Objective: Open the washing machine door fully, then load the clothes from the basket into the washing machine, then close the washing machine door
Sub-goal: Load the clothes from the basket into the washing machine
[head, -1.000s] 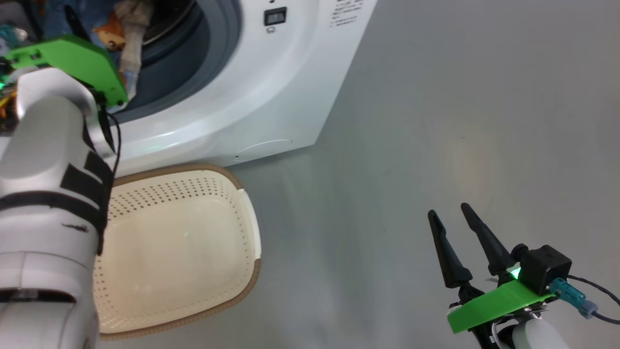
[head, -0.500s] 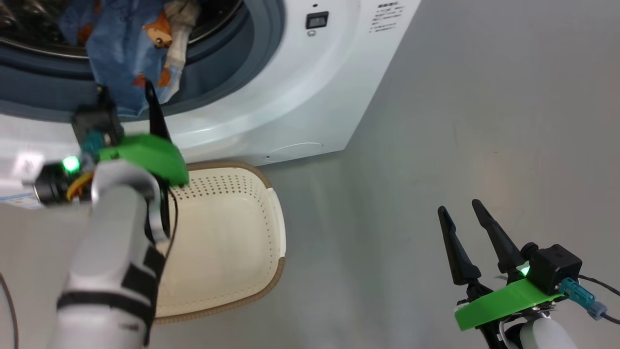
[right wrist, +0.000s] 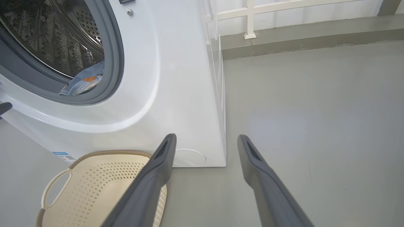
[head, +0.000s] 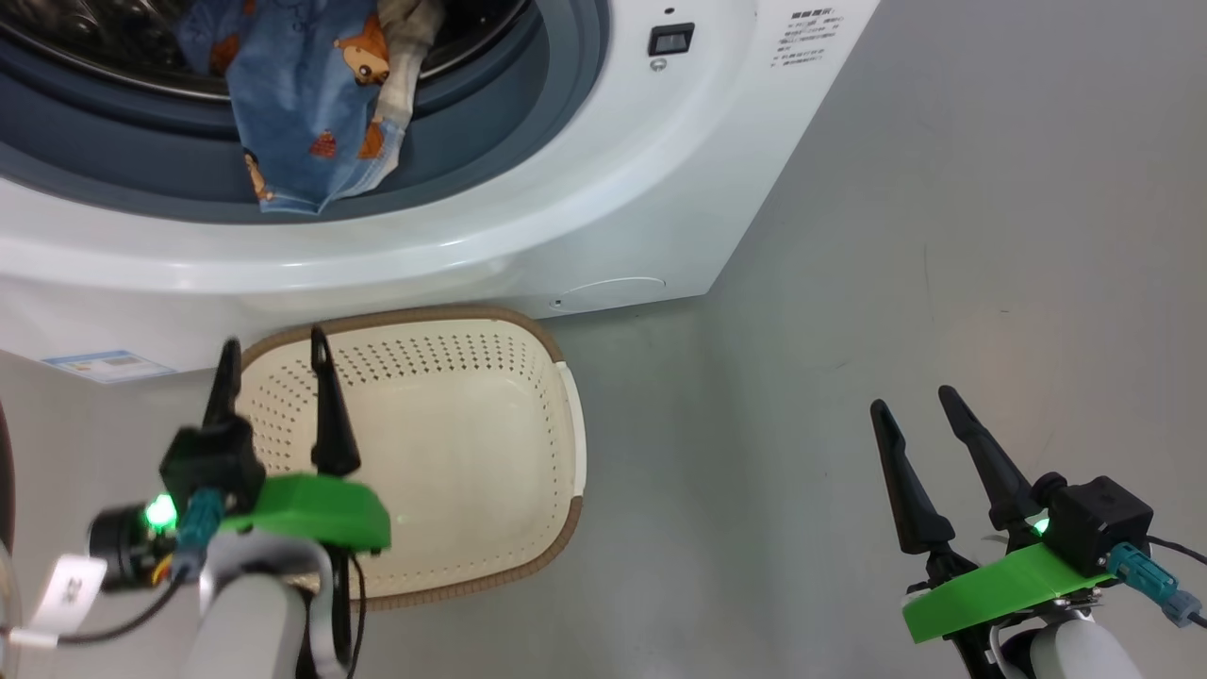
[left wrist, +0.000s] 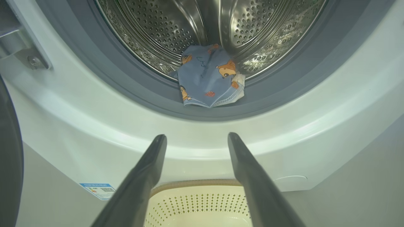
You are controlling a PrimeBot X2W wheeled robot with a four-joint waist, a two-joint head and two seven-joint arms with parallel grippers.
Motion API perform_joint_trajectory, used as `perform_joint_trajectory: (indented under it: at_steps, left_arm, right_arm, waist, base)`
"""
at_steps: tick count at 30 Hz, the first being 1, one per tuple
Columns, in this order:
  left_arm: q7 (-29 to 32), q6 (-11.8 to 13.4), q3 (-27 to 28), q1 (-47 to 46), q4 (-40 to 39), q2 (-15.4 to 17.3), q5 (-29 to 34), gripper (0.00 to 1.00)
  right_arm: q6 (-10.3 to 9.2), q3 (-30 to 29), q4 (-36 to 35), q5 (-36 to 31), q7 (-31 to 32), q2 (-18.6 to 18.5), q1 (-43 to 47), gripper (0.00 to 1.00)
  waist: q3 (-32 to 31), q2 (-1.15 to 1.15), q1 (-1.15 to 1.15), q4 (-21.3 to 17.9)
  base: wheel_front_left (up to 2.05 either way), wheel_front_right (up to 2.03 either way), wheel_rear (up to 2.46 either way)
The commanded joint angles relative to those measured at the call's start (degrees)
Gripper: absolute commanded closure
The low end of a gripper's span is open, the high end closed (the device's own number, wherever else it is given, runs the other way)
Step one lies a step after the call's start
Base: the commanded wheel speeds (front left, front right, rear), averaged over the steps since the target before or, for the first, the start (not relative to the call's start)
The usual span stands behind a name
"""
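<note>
Front-loader at the end of loading, door swung aside. The basket (head: pixel 453 471) stands on the floor (head: pixel 849 236) just before the front panel of the washing machine (head: pixel 603 189), and no garment is seen in it. The clothes (head: pixel 311 123) lie at the front of the steel drum (left wrist: pixel 157 28), with one blue hem draped outward over the lower edge of the grey gasket (head: pixel 94 170). The left gripper (head: pixel 273 339) hangs above the basket's left edge, fingers spread and nothing between them. The right gripper (head: pixel 913 398), likewise spread and unladen, is held over floor well to the right of the machine. The washing machine door (left wrist: pixel 9 164) is glimpsed as a dark rim at the left edge of the left wrist view. Loading is judged complete and closing not yet begun. Before the door is swung, the draped hem is best pushed back past the gasket, since cloth left on the lip would probably be pinched in the seal. The door is then best pressed at its rim, away from the hinge, until seated.
</note>
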Motion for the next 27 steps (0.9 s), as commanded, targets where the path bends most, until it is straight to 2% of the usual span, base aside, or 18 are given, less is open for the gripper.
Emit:
perform_joint_trajectory:
  at_steps: [1, 6, 15, 22, 27]
  left_arm:
    - [0.64, 0.55, 1.79, 2.40, -3.26, 1.68, 0.01, 0.00]
    - [1.79, 1.49, 2.82, 8.93, -9.45, 3.06, -0.84, 0.00]
    - [2.96, 3.32, 2.03, 16.40, -17.87, 2.98, -0.77, 0.00]
    - [4.64, 4.41, 1.10, 18.17, -21.25, 3.15, 0.01, 0.00]
    - [6.35, 4.32, 0.66, 16.05, -22.18, 3.73, 0.39, 0.00]
  right_arm:
    - [0.56, 1.12, -1.50, -0.62, -0.44, -0.66, 0.38, 0.00]
    - [0.56, 0.94, -1.78, -1.01, -0.44, -0.79, 0.68, 0.00]
    - [0.56, 0.18, -2.36, -1.31, -0.44, -0.72, 1.53, 0.00]
    - [0.56, 0.15, -2.46, -1.27, -0.44, -0.50, 2.04, 0.00]
    - [0.56, 0.71, -2.70, -1.11, -0.44, -0.29, 1.33, 0.00]
  waist:
    - [0.04, 0.00, 0.00, 0.02]
    - [-0.23, 0.00, 0.00, 0.16]
    - [-0.95, 0.00, 0.00, -0.22]
    - [-0.97, 0.00, 0.00, -0.37]
    - [0.20, 0.00, 0.00, -1.07]
  base:
    - [0.00, 0.00, 0.00]
    - [0.00, 0.00, 0.00]
    - [0.00, 0.00, 0.00]
    - [0.00, 0.00, 0.00]
    - [0.00, 0.00, 0.00]
